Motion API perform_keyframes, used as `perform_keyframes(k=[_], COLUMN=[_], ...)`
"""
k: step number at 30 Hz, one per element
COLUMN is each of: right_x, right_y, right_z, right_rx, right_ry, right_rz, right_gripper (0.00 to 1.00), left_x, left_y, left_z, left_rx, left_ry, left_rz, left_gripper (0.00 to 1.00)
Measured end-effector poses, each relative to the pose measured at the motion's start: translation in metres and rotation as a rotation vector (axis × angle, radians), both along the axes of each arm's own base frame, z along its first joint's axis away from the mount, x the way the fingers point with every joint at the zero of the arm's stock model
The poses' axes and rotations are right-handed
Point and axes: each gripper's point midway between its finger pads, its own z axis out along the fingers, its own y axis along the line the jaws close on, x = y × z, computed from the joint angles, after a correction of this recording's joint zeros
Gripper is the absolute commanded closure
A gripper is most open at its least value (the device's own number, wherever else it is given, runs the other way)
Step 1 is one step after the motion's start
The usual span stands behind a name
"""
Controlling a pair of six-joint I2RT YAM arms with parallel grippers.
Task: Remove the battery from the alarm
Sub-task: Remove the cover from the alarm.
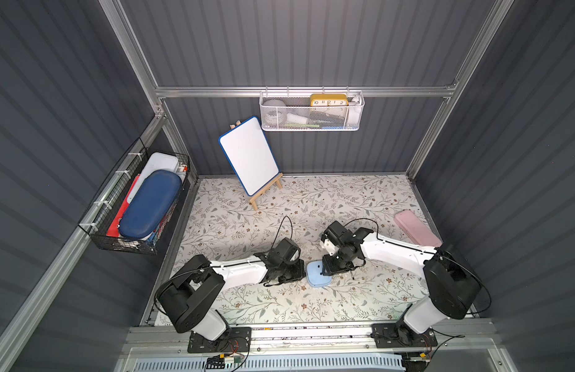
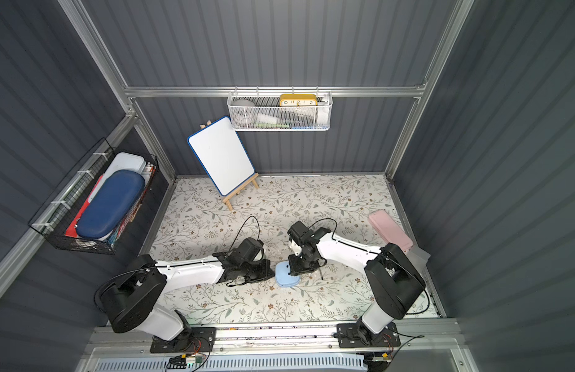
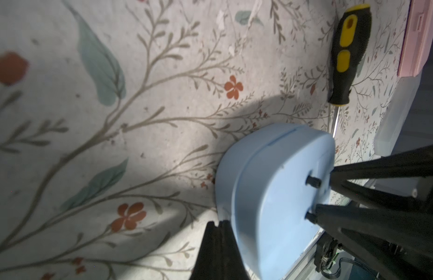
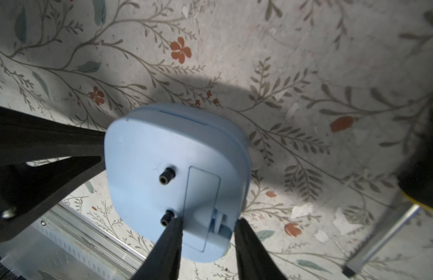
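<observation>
Right wrist view: right gripper (image 4: 207, 220), the nearer arm, half-open, straddling latch end of alarm (image 4: 142, 150) battery cover (image 4: 202, 191).

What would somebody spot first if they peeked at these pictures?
The pale-blue alarm jumps out. It lies face down in the middle of the flowery table, with the shut left gripper at its edge and the right gripper, jaws apart, over its battery cover. At the back a blue-rimmed whiteboard leans on a small easel, and a yellow clock peeks from a white basket on the wall.
</observation>
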Motion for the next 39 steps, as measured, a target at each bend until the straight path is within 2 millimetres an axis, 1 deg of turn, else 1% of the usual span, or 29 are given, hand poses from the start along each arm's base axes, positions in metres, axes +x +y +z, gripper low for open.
perform_keyframes(k=[4, 9, 13, 18, 21, 29, 39], right_x=[0.001, 0.002, 0.002, 0.002, 0.002, 0.001, 0.005], right_y=[-0.003, -0.007, -0.006, -0.001, 0.001, 0.002, 0.003], right_z=[0.004, 0.007, 0.008, 0.007, 0.007, 0.007, 0.006], right_rx=[-0.007, -0.022, -0.018, 0.014, 0.026, 0.029, 0.04], right_ry=[-0.016, -0.031, -0.026, -0.014, -0.005, 0.004, 0.006], right_rz=[-0.004, -0.018, -0.038, -0.061, -0.072, -0.08, -0.107], right_gripper=[0.57, 0.57, 0.57, 0.59, 0.59, 0.6, 0.6], left_x=[0.007, 0.007, 0.009, 0.018, 0.021, 0.019, 0.015], left_y=[-0.005, -0.001, 0.0, -0.007, -0.009, -0.009, -0.012], left_z=[0.008, 0.014, 0.022, 0.035, 0.039, 0.033, 0.027], left_rx=[-0.007, -0.002, 0.002, -0.012, -0.016, -0.005, -0.019], left_ry=[-0.027, -0.04, -0.057, -0.099, -0.12, -0.115, -0.1], left_rz=[-0.001, 0.005, 0.009, 0.005, -0.007, -0.028, -0.047], left_gripper=[0.95, 0.93, 0.92, 0.92, 0.92, 0.93, 0.97])
